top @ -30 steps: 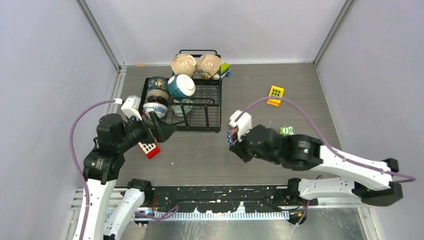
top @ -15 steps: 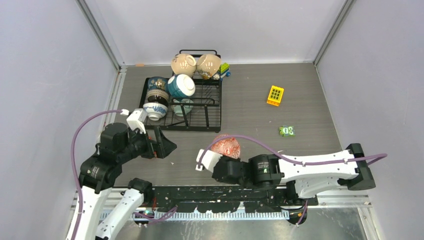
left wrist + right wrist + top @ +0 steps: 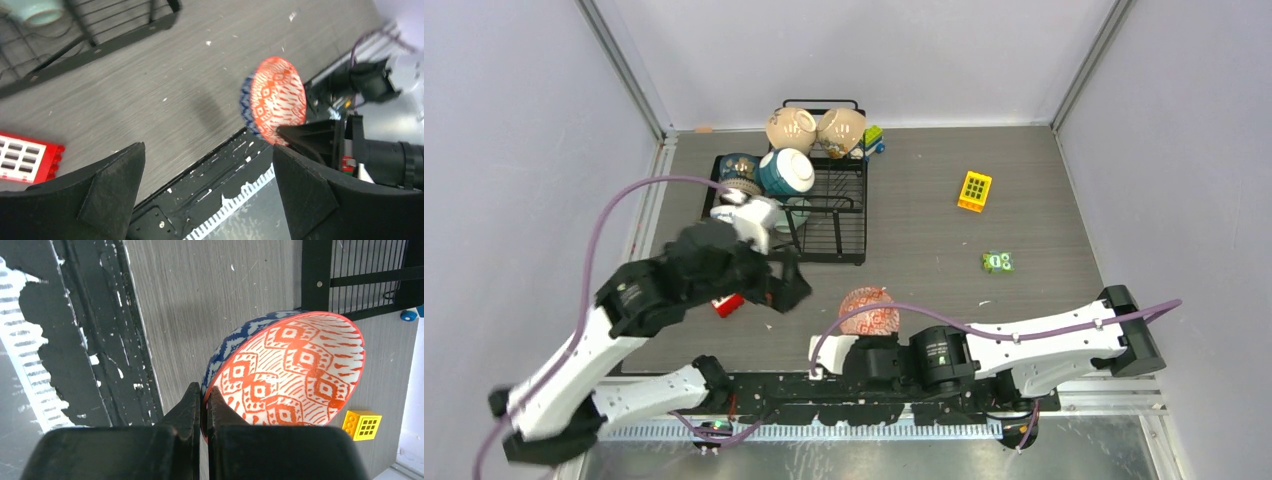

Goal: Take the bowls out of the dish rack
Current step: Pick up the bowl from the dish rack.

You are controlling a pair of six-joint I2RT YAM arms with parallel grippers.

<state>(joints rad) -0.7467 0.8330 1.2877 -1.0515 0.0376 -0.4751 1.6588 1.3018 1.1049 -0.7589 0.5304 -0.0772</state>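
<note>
Pinches the rim tight in the right gripper point(image 3: 206, 396), with the red-patterned bowl point(image 3: 290, 370) tilted just past the fingertips. Has drawn it back to the near edge of the table point(image 3: 1024, 200), apparently not yet set down. Holds the left gripper point(image 3: 207, 150) spread wide and empty, swung in close. Leaves other bowls point(image 3: 786, 172) in the dish rack point(image 3: 824, 256), well beyond both.

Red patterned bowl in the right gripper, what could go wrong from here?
The right gripper pinches the red-patterned bowl only at its rim, tilted on edge, so it may swivel or slip out. It hangs close to the near edge of the table; released there, it could roll off. The open left gripper hovers nearby, so the two could collide.
</note>
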